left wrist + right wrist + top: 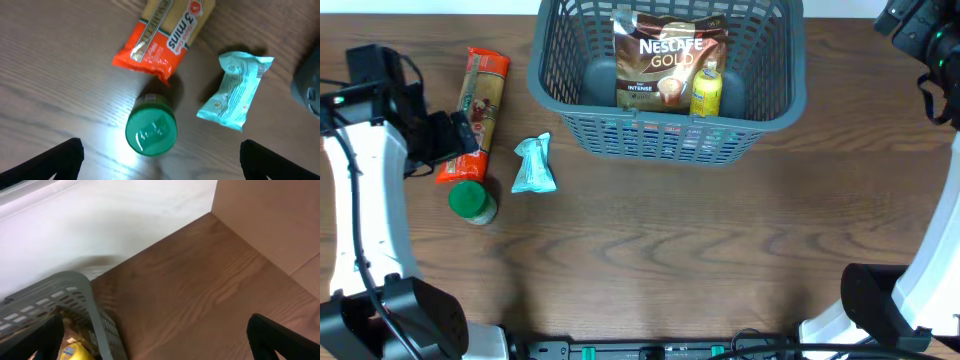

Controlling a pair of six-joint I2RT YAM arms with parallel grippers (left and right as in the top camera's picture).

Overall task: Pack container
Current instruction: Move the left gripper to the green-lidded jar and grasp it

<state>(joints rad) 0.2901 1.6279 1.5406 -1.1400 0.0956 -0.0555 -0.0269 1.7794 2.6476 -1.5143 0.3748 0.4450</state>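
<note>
The basket [665, 130] is sitting at the top centre of the overhead frame on the counter [720, 230], holding a coffee pouch [665, 60] and a yellow bottle [707, 90]. The left pincer [161, 144] is hovering released at the left of that frame, the basket well apart to its right. In its wrist view, a green-lidded jar [150, 131] is showing between the spread fingers. An orange pasta packet [480, 105] and a teal packet [534, 165] are lying near the jar. The right pincer [155, 319] is hanging released in the overhead's upper right corner, with the basket's corner showing at the lower left of its wrist view.
</note>
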